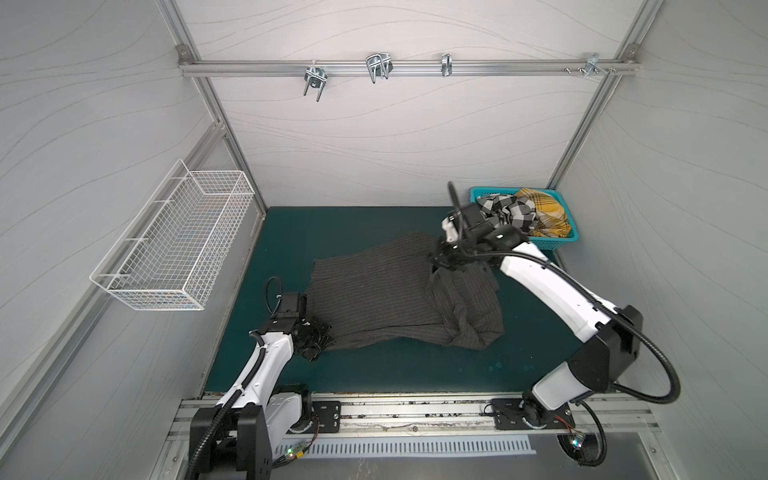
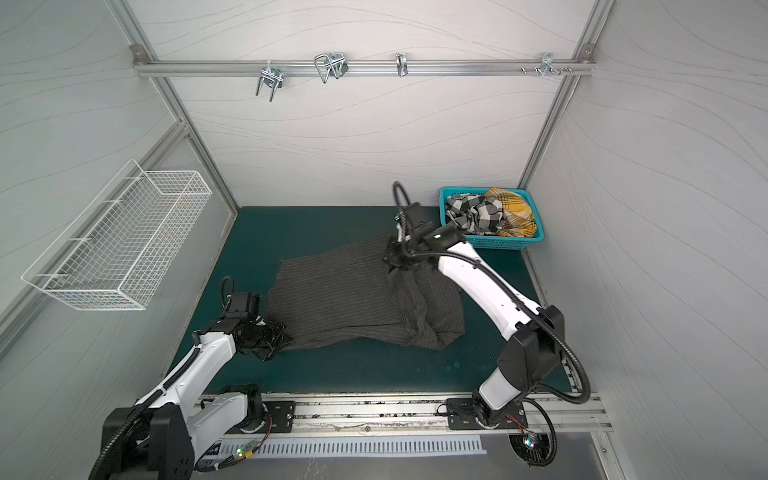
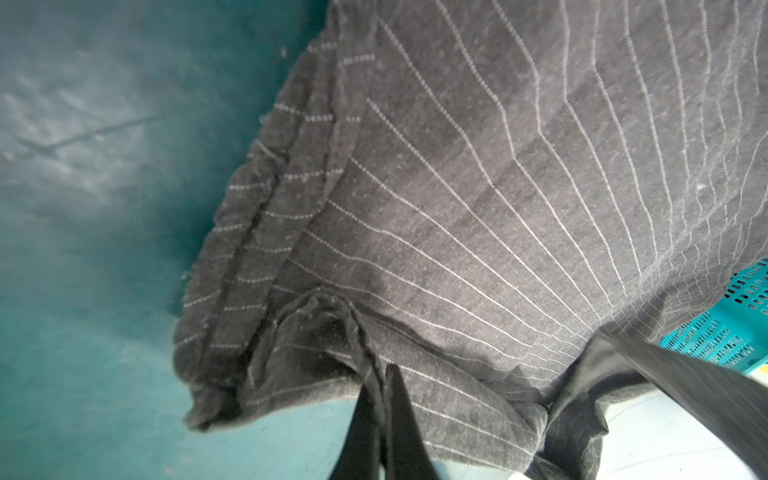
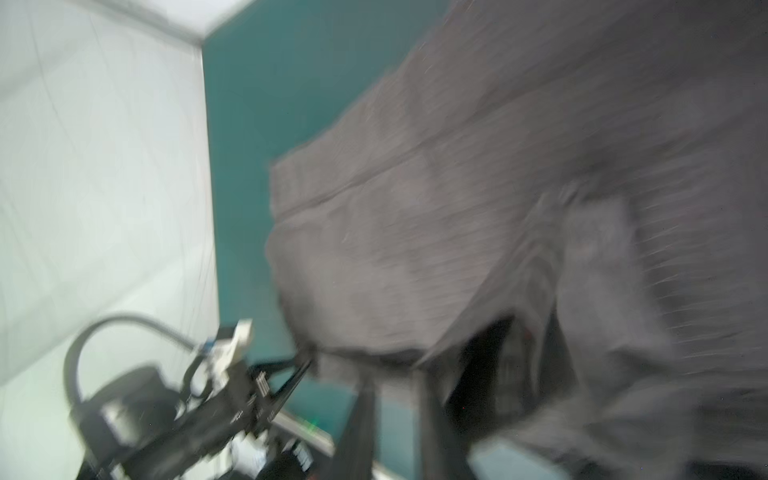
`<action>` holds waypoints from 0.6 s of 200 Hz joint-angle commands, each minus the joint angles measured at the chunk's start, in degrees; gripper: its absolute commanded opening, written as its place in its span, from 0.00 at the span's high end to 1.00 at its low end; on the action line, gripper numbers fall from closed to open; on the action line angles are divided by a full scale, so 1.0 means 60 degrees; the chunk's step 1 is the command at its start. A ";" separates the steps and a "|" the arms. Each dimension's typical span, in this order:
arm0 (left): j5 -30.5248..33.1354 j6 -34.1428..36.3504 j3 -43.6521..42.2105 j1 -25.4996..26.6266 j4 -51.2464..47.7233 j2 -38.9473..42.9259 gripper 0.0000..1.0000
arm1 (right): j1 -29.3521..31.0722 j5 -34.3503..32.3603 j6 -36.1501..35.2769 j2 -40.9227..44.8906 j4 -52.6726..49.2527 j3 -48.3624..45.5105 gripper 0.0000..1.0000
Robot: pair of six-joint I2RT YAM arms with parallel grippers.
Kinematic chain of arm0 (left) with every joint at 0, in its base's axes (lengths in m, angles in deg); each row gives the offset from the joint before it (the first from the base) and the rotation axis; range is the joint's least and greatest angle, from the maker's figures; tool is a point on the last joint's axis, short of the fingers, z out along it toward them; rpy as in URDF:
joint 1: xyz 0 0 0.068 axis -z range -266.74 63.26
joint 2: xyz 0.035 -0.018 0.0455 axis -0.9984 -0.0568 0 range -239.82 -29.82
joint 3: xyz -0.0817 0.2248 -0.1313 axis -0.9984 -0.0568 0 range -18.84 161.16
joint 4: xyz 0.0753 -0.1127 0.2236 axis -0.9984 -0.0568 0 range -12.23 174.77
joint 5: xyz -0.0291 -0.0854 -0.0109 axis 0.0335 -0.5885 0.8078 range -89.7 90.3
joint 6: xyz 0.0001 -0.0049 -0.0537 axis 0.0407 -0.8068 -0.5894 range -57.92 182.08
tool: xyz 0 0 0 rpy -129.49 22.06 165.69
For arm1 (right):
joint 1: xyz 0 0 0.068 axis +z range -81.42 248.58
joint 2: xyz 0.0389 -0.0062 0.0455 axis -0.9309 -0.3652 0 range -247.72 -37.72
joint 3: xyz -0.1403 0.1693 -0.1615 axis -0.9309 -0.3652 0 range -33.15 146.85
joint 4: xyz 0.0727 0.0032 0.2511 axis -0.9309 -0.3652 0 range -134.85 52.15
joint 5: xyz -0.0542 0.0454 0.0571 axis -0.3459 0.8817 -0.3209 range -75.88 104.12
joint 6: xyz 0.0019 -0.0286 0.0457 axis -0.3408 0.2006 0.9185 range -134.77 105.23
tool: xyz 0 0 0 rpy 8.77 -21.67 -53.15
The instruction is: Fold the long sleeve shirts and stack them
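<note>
The dark pinstriped shirt [image 1: 382, 291] lies spread across the middle of the desk [image 1: 374, 374]. The left tool [image 1: 321, 334] is clamped tight on its hem corner [image 3: 328, 320] at 8 o'clock. The right tool [image 1: 442, 259] sits at the loose end of a sleeve, 1 o'clock; blur hides whether it grips. A hard pull there could slip the hem free, and the bunched sleeve [image 1: 465, 320] at 4 o'clock could get folded in crooked.
</note>
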 commanded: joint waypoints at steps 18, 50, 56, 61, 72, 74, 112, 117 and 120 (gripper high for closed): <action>0.0044 -0.0170 -0.0066 -0.0049 0.0551 -0.0334 1.00 | 0.1347 -0.1195 0.0074 -0.0622 -0.1255 0.0122 0.33; -0.0014 -0.0218 -0.0070 -0.0049 0.0698 -0.0484 1.00 | -0.0090 -0.1678 -0.1110 0.0515 -0.1673 -0.1196 0.30; -0.0021 -0.0203 -0.0071 -0.0049 0.0699 -0.0471 1.00 | -0.0492 -0.1668 -0.1385 0.0551 -0.1750 -0.1392 0.29; -0.0024 -0.0194 -0.0070 -0.0049 0.0695 -0.0468 1.00 | -0.0878 -0.1610 -0.1699 0.0557 -0.1827 -0.1559 0.29; -0.0014 -0.0155 -0.0047 -0.0049 0.0640 -0.0439 1.00 | -0.1498 -0.1575 -0.2303 0.0482 -0.1965 -0.1903 0.29; -0.0014 -0.0154 -0.0042 -0.0049 0.0627 -0.0438 1.00 | -0.1586 -0.1612 -0.2500 0.0463 -0.2006 -0.2017 0.29; -0.0159 -0.0150 -0.0028 -0.0049 0.0574 -0.0335 1.00 | -0.1252 -0.1996 -0.3061 0.0920 -0.2287 -0.3382 0.26; -0.0160 -0.0157 -0.0014 -0.0049 0.0560 -0.0314 1.00 | -0.1167 -0.1970 -0.2977 0.1020 -0.2210 -0.3602 0.25; -0.0160 -0.0159 -0.0014 -0.0049 0.0549 -0.0307 1.00 | -0.1122 -0.1971 -0.2912 0.1076 -0.2157 -0.3729 0.25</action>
